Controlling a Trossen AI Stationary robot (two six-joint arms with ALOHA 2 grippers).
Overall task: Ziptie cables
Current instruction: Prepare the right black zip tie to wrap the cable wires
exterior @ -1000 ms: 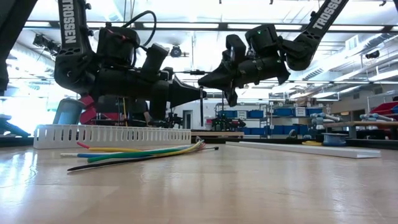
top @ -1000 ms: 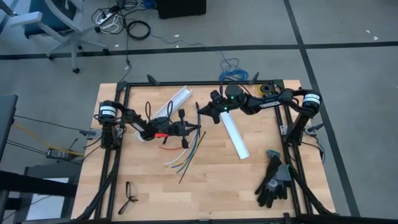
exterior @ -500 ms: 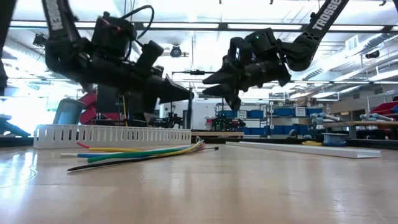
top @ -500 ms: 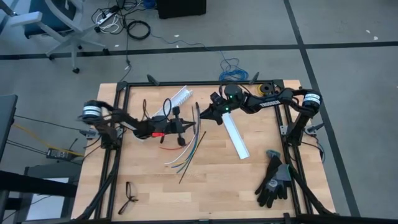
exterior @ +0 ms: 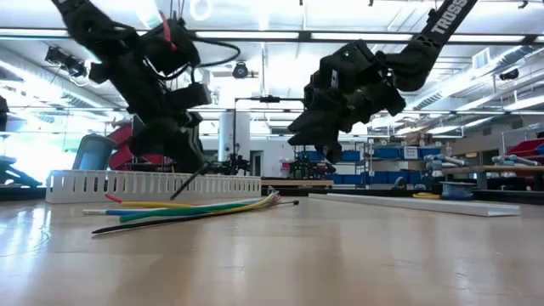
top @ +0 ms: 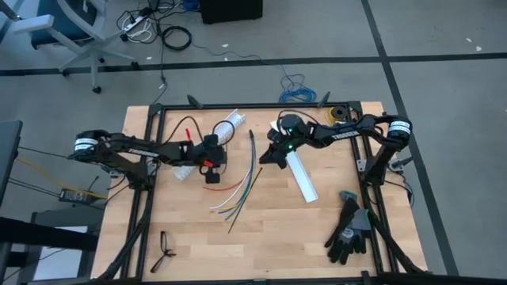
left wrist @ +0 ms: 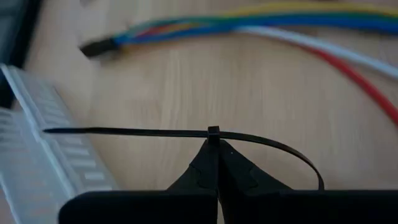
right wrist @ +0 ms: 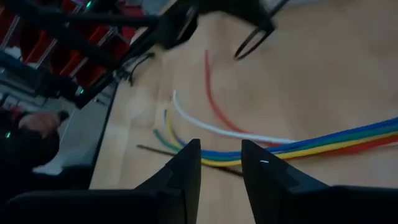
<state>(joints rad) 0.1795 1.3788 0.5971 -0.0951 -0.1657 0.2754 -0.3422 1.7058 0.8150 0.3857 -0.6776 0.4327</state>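
Note:
The cables (top: 238,194) lie fanned out on the table's middle, joined at a dark sheath (left wrist: 99,46); they also show in the low view (exterior: 195,206) and the right wrist view (right wrist: 298,146). My left gripper (top: 212,176) (exterior: 191,166) hangs left of them, slanting down, shut on a looped black zip tie (left wrist: 213,131). My right gripper (top: 265,158) (right wrist: 221,158) stands open above the table by the cables' joined end, touching nothing. My left gripper (left wrist: 213,149) pinches the zip tie at its small square head (left wrist: 213,130) between its two fingers. The fingers slant down from the table's left and lie across the tie. One tail (left wrist: 93,130) sticks out straight; the other side curves back in a loop (left wrist: 298,162), clear of the table.
A thin black strip (top: 252,149) lies just left of the right gripper, beside the cables. A white slotted channel lies at the far middle (top: 228,125) and a smooth white strip right of centre (top: 301,174). Black gloves (top: 348,229) sit near the right edge.
My left gripper has drawn back toward the table's left and tipped from nearly level to slanting steeply down, still shut on the zip tie. My right gripper has opened and dipped toward the cables.

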